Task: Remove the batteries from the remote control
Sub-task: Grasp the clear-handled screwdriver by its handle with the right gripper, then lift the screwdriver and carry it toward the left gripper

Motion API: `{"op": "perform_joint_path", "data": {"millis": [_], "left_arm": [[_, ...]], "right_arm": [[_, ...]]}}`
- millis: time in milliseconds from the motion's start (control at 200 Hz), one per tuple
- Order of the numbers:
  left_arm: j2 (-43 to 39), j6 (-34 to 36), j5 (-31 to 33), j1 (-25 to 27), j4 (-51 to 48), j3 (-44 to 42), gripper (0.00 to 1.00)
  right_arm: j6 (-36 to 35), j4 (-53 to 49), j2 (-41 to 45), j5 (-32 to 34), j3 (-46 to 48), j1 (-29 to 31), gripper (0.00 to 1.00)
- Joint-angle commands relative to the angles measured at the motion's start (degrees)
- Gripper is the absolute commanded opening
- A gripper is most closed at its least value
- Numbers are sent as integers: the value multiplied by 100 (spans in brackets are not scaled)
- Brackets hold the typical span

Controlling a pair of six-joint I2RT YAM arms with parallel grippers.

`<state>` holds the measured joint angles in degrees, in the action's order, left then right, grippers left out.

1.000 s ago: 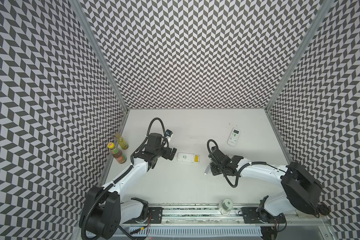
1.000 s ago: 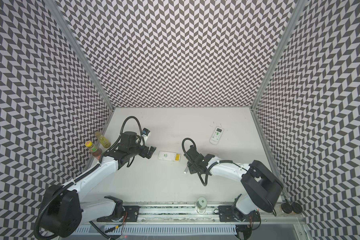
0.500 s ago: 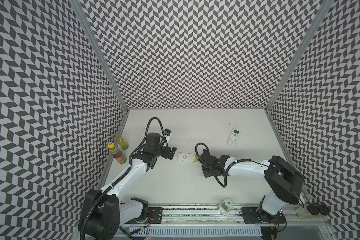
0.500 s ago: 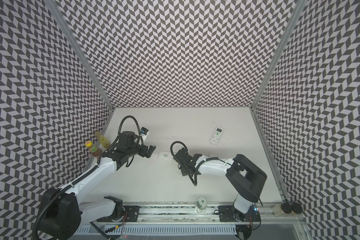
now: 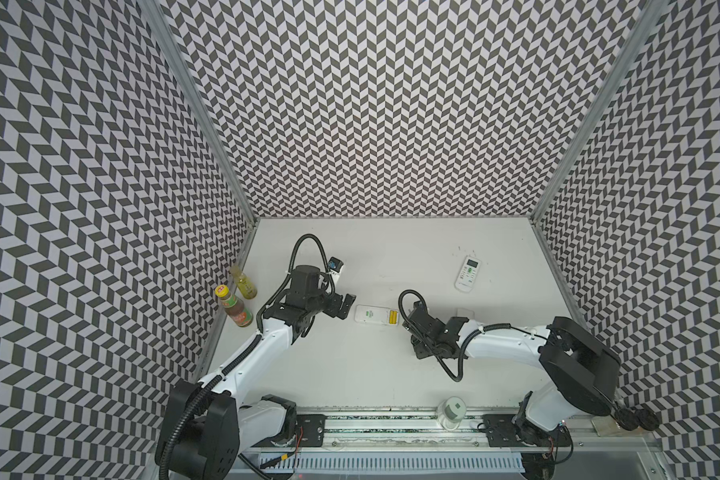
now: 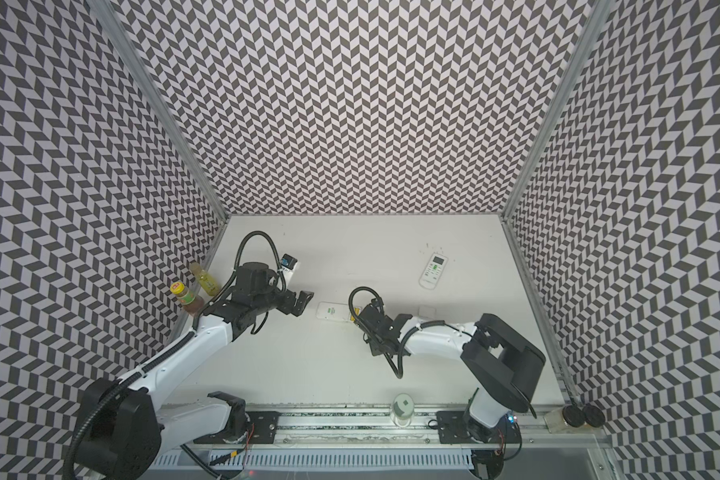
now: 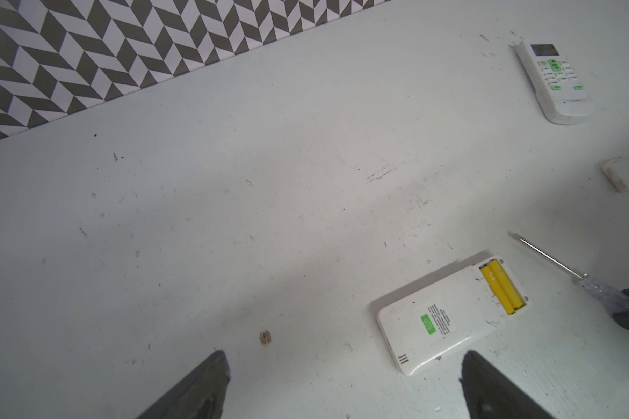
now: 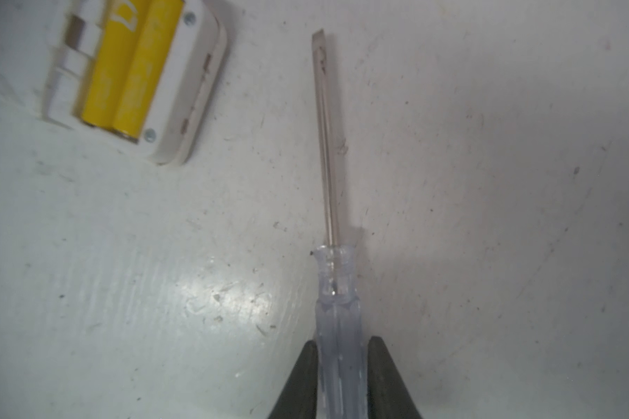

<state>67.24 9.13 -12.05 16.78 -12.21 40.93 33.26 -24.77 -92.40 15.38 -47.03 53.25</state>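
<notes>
The white remote control [image 5: 371, 319] [image 7: 447, 315] lies face down mid-table with its battery bay uncovered. Two yellow batteries [image 5: 393, 319] [image 7: 502, 290] [image 8: 131, 72] sit side by side in the bay. My left gripper [image 5: 346, 305] [image 7: 344, 357] is open, just left of the remote's closed end and holding nothing. My right gripper [image 5: 412, 324] [image 8: 340, 344] is shut on the clear handle of a screwdriver [image 8: 327, 145] [image 7: 560, 268]. The screwdriver's flat tip lies beside the remote's battery end, apart from it.
A second white remote [image 5: 468, 274] [image 6: 433, 270] lies face up at the back right. A small white cover plate [image 5: 466, 312] [image 7: 625, 176] lies right of my right gripper. Two bottles [image 5: 235, 307] stand by the left wall. A white cup [image 5: 452, 411] stands on the front rail.
My right gripper's jaws have closed onto the screwdriver's clear handle, and that arm has shifted beside the remote's battery end. The left gripper has stayed open and has barely moved.
</notes>
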Motion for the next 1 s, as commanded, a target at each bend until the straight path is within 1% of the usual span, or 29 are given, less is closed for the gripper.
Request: {"op": "perform_joint_path", "data": {"millis": [0,165,331,431,601,701,756,866,992], "left_arm": [[-162,-34,-406,-61,-37,138,100],[-242,33,-564,-69,-143,271,100],[-293,131,-890,-72,-275,412,100],[-239,137,-1056,-69,-407,599,100],[-212,216,-1407,-68,-541,784,100],[-220,264,-1590,-96,-613,819,100],[-227,281,-1694,-113,-658,846,100],[-248,293,-1921,-139,-736,924,100],[-222,375,-2159,-144,-873,1029,100]], "right_arm": [[-199,410,20,-86,114,-110,21],[-443,565,102,-147,128,-330,12],[-732,571,491,-60,150,-592,11],[-1025,608,911,45,170,-675,11],[-1751,922,1643,267,339,-753,9],[-2252,1088,1990,282,375,-773,8],[-2530,1236,2165,220,419,-775,5],[-3080,1444,2445,-6,433,-773,4],[-3505,1701,2714,-202,521,-764,4]]}}
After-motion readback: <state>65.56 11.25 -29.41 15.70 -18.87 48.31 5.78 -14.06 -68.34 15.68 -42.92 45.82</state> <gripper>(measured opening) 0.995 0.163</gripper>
